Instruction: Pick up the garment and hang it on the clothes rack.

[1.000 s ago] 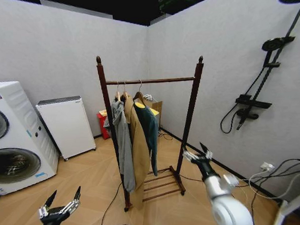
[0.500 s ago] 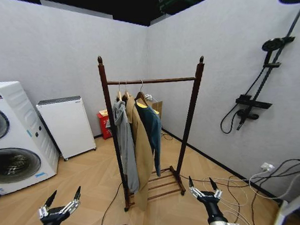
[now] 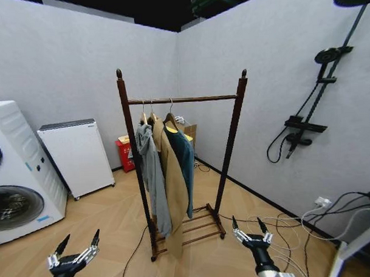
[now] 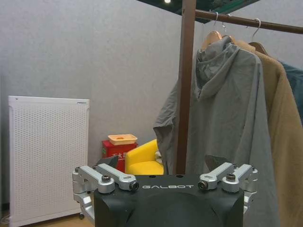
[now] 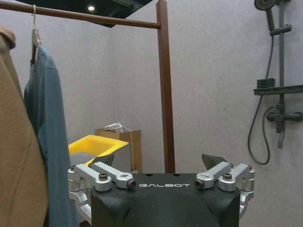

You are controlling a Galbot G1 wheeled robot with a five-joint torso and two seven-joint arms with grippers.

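Teal soft cloth marks the garment, seen hanging by its wooden hanger on the crossbar of the clothes rack, beside a tan coat. It is judged light and limp; the hanger is the advisable hold. Left gripper and right gripper are held low, well apart from it, fingers spread wide, empty.

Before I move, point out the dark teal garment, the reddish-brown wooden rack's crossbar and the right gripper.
Dark teal garment (image 3: 184, 158), head view: front panel below the collar.
Reddish-brown wooden rack's crossbar (image 3: 202, 99), head view: bare stretch right of the hangers.
Right gripper (image 3: 251, 229), head view: midway between its open fingertips.
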